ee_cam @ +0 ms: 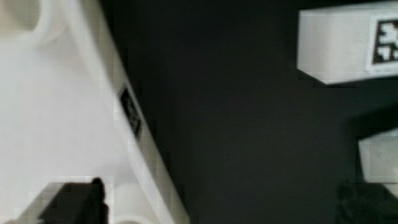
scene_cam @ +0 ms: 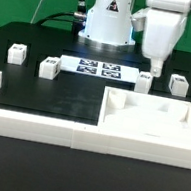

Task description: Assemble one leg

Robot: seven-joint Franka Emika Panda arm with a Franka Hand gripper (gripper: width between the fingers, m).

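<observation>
Several small white legs with tags stand on the black table: two at the exterior view's left (scene_cam: 17, 53) (scene_cam: 49, 68) and two at its right (scene_cam: 144, 83) (scene_cam: 179, 86). My gripper (scene_cam: 157, 67) hangs well above the table between the two right legs, touching neither. In the wrist view my gripper (ee_cam: 217, 205) is open and empty, with one dark finger (ee_cam: 71, 200) over a white surface and the other (ee_cam: 366, 198) over the table. A tagged leg (ee_cam: 352, 40) lies ahead, apart from the fingers. A second white piece (ee_cam: 381, 155) shows at the edge.
The large flat white panel (scene_cam: 148, 119) with recessed corners lies at the front right; its edge (ee_cam: 54, 100) fills one side of the wrist view. A low white wall (scene_cam: 27, 124) runs along the front and left. The marker board (scene_cam: 98, 68) lies before the robot base.
</observation>
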